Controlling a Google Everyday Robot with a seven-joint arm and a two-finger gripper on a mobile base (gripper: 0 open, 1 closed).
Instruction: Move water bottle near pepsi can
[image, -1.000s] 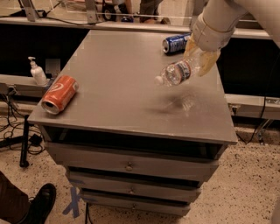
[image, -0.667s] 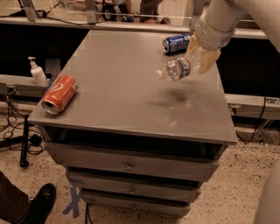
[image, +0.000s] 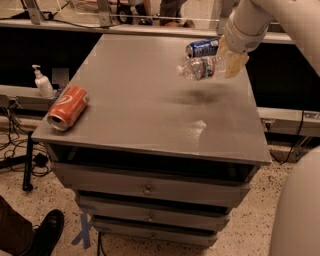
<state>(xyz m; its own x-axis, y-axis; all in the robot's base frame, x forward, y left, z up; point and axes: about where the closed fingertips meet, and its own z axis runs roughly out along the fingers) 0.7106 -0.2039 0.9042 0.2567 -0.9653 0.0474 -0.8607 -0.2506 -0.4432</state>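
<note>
The tool (image: 231, 61) clasps a clear plastic water bottle (image: 200, 68) above the grey tabletop (image: 145, 105). A dark blue pepsi can (image: 202, 48) lies just behind

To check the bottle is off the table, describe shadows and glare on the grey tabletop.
Camera view: the clear ribbed plastic water bottle, held in the gripper beside the dark blue pepsi can, casts a soft dark shadow below and apart from it on the grey tabletop; a bright glare patch lies nearer the front edge.
</note>
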